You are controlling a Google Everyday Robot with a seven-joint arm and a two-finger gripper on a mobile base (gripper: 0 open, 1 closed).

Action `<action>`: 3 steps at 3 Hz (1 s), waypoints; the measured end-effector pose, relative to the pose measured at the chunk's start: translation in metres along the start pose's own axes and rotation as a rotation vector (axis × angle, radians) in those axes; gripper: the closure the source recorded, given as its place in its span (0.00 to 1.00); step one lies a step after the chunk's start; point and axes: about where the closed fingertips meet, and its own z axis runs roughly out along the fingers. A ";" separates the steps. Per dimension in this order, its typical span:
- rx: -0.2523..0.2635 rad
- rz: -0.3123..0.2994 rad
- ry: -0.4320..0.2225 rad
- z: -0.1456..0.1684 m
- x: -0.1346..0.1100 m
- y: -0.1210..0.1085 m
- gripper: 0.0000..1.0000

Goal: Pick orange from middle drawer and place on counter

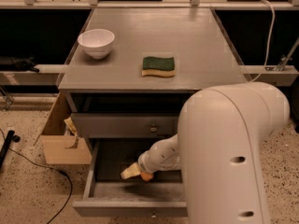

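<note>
The middle drawer (pixel 110 191) is pulled open below the counter (pixel 196 45), its knob (pixel 153 215) on the front panel. My gripper (pixel 132 171) reaches down into the drawer from the right, low over its floor. The orange (pixel 146 176) shows as a small orange-yellow patch right under the gripper, touching it and mostly hidden by it. My large white arm (pixel 229 153) covers the drawer's right half.
A white bowl (pixel 96 42) and a green sponge (pixel 159 66) sit on the counter. The shallower top drawer front (pixel 117 124) is closed above the open drawer. A cardboard box (pixel 60 141) stands on the speckled floor at left, with a black cable (pixel 44 169) beside it.
</note>
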 end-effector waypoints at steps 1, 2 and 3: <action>0.044 -0.035 -0.023 0.006 -0.017 -0.019 0.00; 0.045 -0.035 -0.022 0.006 -0.017 -0.019 0.00; 0.064 -0.008 0.011 0.009 0.000 -0.026 0.00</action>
